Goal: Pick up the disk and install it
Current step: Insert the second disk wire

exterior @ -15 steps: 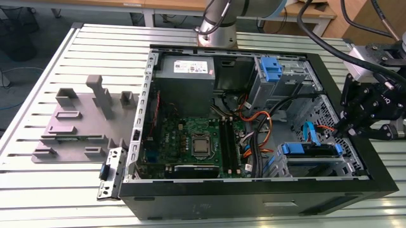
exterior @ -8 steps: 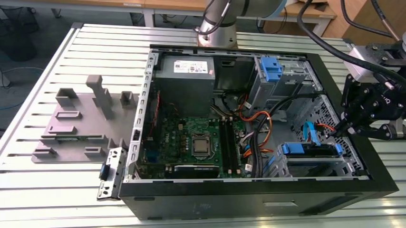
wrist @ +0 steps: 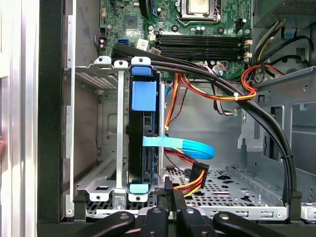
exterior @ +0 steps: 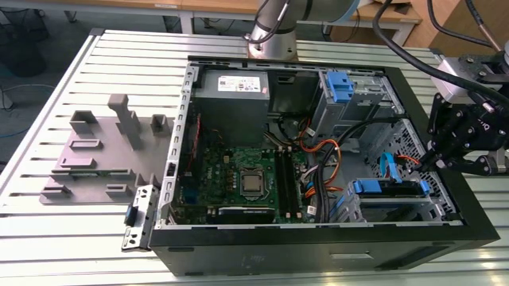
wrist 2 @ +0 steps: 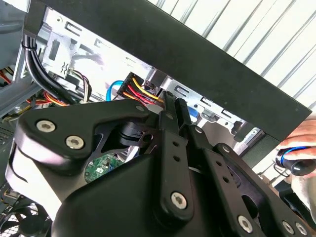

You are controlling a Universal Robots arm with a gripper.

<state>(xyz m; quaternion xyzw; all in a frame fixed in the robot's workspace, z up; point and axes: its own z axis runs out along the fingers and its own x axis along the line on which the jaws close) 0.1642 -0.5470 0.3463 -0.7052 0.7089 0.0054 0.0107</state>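
While the arm hangs over the case's edge, we log the following.

Gripper: in the exterior view we see the gripper [exterior: 442, 159] at the exterior view's right, above the rim of the open computer case [exterior: 318, 253], just beside the drive cage [exterior: 390, 202]. In the first wrist view its fingers [wrist: 170, 195] stand pressed together with nothing between them; we see them the same way in the second wrist view [wrist 2: 174, 116].

Disk: we find the disk [wrist: 143, 143] seated on edge in the drive cage, blue carrier tabs at both ends, a light blue flat cable [wrist: 190, 146] running from its side. In the exterior view the disk [exterior: 385, 189] sits in the cage at the near corner of the case on the exterior view's right.

Contact: gripper is near the disk, apart from it.

Cabling: an orange-red-yellow power connector [wrist: 196, 178] lies on the perforated floor near the fingertips; we cannot tell whether they touch.

Other: motherboard [exterior: 238, 179] in the case middle; grey power supply [exterior: 233, 89] at the far side; grey fixture [exterior: 99, 152] on the slatted table [exterior: 47, 232].
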